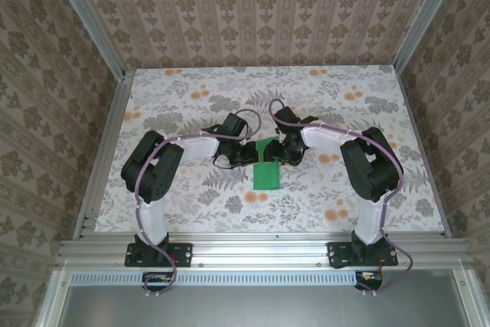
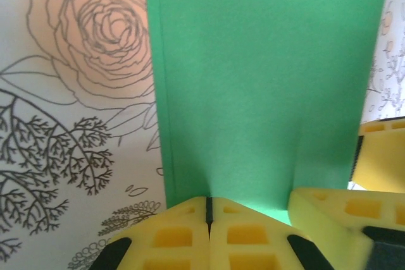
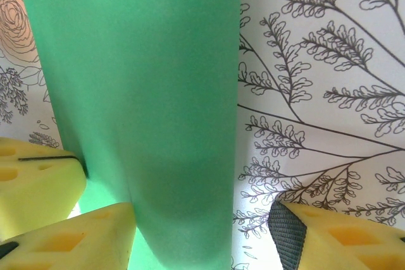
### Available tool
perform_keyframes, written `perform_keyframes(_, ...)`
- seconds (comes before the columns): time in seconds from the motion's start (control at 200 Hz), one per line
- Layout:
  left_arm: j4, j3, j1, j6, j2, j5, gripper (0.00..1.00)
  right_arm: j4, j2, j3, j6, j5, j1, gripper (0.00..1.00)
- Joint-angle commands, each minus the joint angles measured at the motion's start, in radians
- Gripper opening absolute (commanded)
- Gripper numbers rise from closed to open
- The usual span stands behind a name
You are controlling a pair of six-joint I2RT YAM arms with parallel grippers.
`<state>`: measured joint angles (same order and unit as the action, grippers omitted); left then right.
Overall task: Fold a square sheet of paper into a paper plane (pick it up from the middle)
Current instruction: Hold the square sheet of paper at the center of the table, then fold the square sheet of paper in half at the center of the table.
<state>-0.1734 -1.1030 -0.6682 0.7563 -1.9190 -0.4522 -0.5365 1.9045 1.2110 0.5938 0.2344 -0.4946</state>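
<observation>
Obs., standing at the near rail: both arm bases are bolted at the near edge, elbows out, wrists meeting mid-worktop. Left gripper [image 2: 209, 210]: yellow foam jaws clenched flat together midway along the left edge of the thin bright green paper sheet [image 2: 266, 93]. Right gripper [image 3: 202, 219]: jaws released, standing apart astride the same sheet's right edge, one pad on either side, gripping nothing. The sheet sits at the centre of the floral-patterned worktop [image 1: 191, 97], between the two wrists. It is a narrow oblong rather than a full square, so I judge folding is under way and no dart point is made yet. The part at the grippers looks slightly lifted, though I cannot tell how far. Step in hand, my reading: left pins, right takes or creases the strip. To do it well, keep the left pinch fixed so the edges hold their alignment. Close the right squarely across the strip, not on one corner. Room: the two grippers are just beside each other, so there is little slack there. Beyond them, open worktop runs to the aluminium side rails [image 1: 103, 158] and the patterned walls [image 1: 253, 5].
</observation>
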Motion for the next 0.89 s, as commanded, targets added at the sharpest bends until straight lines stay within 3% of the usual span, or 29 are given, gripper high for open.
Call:
perform_keyframes(0.0, -0.032, -0.022, -0.007, -0.004, -0.024, 0.004, 0.06, -0.031, 0.071, -0.030, -0.006, -0.041, -0.004, 0.64)
perform_keyframes(0.245, -0.090, -0.019, -0.010, -0.034, -0.031, 0.051, 0.06, -0.029, 0.057, -0.021, 0.001, -0.025, -0.004, 0.64)
perform_keyframes(0.515, -0.108, -0.019, -0.009, -0.052, -0.038, 0.064, 0.06, -0.017, -0.127, -0.024, 0.003, -0.051, 0.012, 0.67)
perform_keyframes(0.635, -0.114, -0.026, -0.010, -0.059, -0.041, 0.063, 0.06, -0.001, -0.163, -0.034, -0.009, 0.024, 0.014, 0.55)
perform_keyframes(0.735, -0.118, -0.030, -0.009, -0.064, -0.042, 0.061, 0.06, 0.112, -0.188, -0.079, 0.006, 0.129, 0.011, 0.43)
perform_keyframes(0.83, -0.126, -0.034, -0.010, -0.070, -0.044, 0.066, 0.06, 0.187, -0.169, -0.098, 0.038, 0.217, 0.011, 0.30)
perform_keyframes(0.89, -0.125, -0.035, -0.010, -0.071, -0.046, 0.066, 0.06, 0.208, -0.144, -0.099, 0.048, 0.234, 0.011, 0.26)
